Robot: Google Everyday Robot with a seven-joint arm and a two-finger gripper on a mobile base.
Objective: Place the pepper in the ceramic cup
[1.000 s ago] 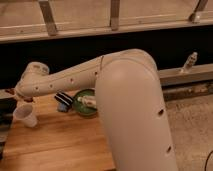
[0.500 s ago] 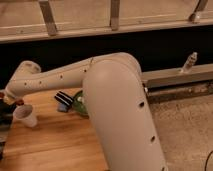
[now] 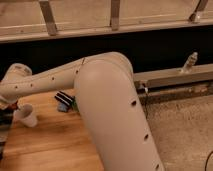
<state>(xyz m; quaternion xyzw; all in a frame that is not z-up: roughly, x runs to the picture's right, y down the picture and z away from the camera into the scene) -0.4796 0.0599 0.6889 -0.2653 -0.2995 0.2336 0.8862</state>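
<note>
Swinging further left since a second ago, my arm (image 3: 107, 107) now hides most of the green bowl (image 3: 75, 104). My gripper (image 3: 6, 106) sits at the table's (image 3: 55, 145) left edge, right above the cup (image 3: 26, 115). Pepper's just visible from here, and the gripper's closed around it.

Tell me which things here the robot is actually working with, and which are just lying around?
In the job: the ceramic cup on the wooden table; the gripper, at the left edge beside the cup. The pepper is held in the gripper.
Lying about: a dark striped item; a bottle on the ledge.
</note>
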